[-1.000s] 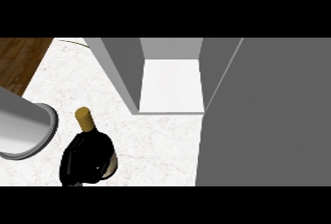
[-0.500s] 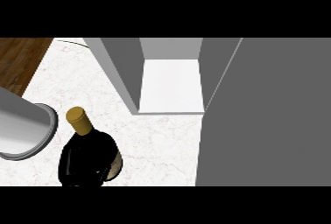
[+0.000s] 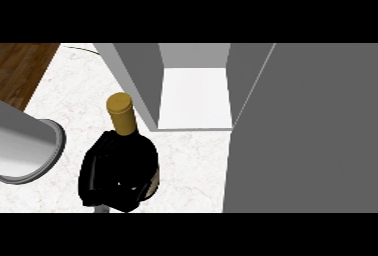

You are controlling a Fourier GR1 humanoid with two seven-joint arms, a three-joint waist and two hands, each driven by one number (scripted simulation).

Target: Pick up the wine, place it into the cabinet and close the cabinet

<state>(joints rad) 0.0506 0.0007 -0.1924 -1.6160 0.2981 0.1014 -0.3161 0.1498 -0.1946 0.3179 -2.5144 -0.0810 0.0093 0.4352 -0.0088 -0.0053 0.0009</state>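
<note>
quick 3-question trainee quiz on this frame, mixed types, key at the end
1. True or false: the wine bottle is already inside the cabinet.
2. The black hand is: A) open beside the bottle; B) curled round the bottle's body; C) inside the cabinet.
3. Fill in: the bottle's cap is ___ in colour.

Key: 1 false, it is out over the counter, left of the open cabinet. 2 B. 3 gold.
</note>
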